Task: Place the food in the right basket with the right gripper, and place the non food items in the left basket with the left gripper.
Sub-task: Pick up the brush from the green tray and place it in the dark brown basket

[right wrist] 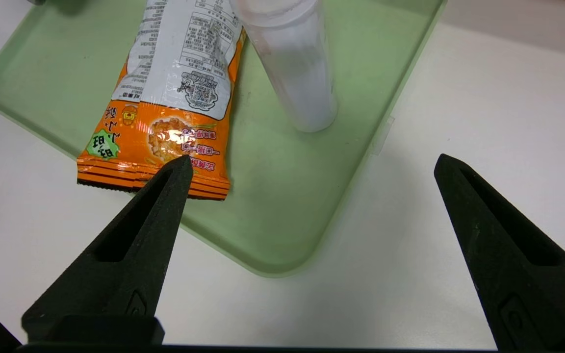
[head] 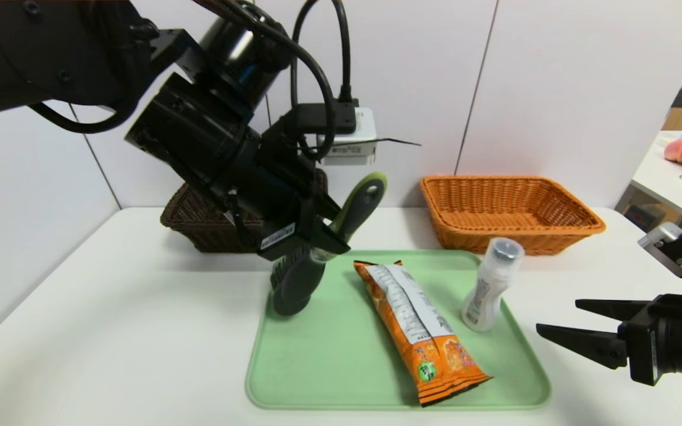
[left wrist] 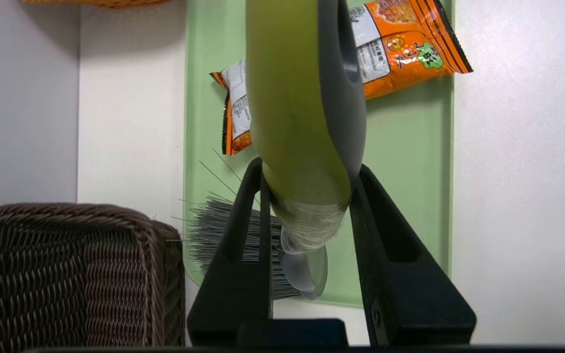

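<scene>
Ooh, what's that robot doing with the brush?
The robot's left hand is gripping the scrub brush by its handle, over the far left part of the green tray. The snack packet and white bottle are on the tray, so nothing there has been sorted yet. Its right hand waits open, off to the right.

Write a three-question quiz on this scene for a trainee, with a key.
1. True or false: the left gripper is gripping the brush by its handle.
2. Multiple choice: which thing stands upright on the green tray? (a) snack packet (b) white bottle (c) brush
3. Fill in: by the task, the orange snack packet belongs in the ____ basket, using the right gripper, which waits open beside the tray.

Key: 1 true; 2 b, white bottle; 3 right, the orange-tan one.
</scene>
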You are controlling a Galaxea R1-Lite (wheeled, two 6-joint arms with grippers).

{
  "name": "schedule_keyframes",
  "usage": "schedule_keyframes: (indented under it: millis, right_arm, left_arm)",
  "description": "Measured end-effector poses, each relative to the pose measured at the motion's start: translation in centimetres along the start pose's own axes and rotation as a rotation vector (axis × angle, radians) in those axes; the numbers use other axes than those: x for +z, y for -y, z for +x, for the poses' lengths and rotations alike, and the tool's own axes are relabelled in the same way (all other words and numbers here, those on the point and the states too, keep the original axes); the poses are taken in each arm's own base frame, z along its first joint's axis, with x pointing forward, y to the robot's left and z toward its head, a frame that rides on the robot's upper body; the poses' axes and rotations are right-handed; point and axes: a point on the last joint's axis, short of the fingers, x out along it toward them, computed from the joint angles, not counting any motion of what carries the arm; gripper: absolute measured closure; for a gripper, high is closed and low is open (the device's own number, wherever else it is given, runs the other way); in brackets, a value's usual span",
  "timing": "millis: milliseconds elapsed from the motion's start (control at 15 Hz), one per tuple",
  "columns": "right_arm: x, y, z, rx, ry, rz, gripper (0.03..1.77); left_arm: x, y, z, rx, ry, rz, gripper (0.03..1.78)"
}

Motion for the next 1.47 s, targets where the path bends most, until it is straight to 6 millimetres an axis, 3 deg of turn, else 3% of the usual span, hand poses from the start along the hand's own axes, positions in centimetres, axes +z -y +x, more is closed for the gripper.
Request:
schedule_keyframes:
  millis: [400,1000,1467]
  right_arm:
    - [-0.2,0.0,0.0,0.002,-0.006,0.0,0.1]
    - [-0.2,-0.1,-0.1,0.003,-0.002,-0.003,0.1]
    - [-0.7,-0.2,-0.3,0.0,-0.007,0.002,0.1]
  left_arm:
    - [0.3,-0.3,-4.4,0.132,0.071,-0.1,1.32]
    - [-1.7,-1.9,-11.3,0.404,0.109,-0.127,1.32]
    - [-2.6,-3.9,-12.1,0.534,0.108,-0.014,1.32]
